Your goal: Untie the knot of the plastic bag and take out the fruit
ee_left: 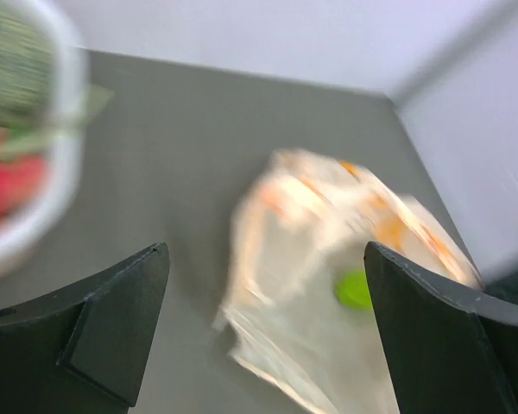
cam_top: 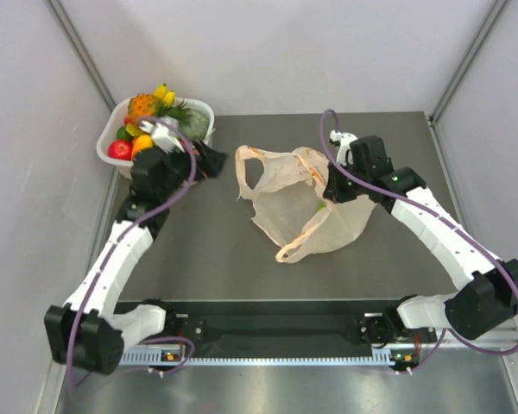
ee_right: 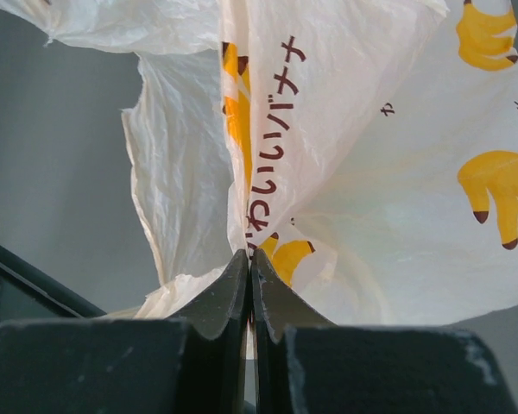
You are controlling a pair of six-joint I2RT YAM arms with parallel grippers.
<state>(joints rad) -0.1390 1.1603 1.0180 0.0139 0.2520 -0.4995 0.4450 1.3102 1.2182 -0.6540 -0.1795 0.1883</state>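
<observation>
Mid-table, R fingers [ee_right: 230, 297] pinch plastic bag [cam_top: 306, 205]; L fingers [ee_left: 112, 332] wide by tub [cam_top: 205, 110] of fruit [cam_top: 143, 106].

Arms: I see white link shells with black joints, left arm [cam_top: 112, 259] and right arm [cam_top: 436, 226] alike, bolted at the base rail [cam_top: 276, 332].
Cables [cam_top: 323, 134]: purple, one along each.
Fingers [ee_left: 432, 336]: matte black wedges.

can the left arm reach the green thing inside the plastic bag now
Probably yes: the open left gripper faces the thin peach-orange plastic bag across bare grey table, the right gripper pinching it; and the bag's open mouth shows the small green piece.
</observation>
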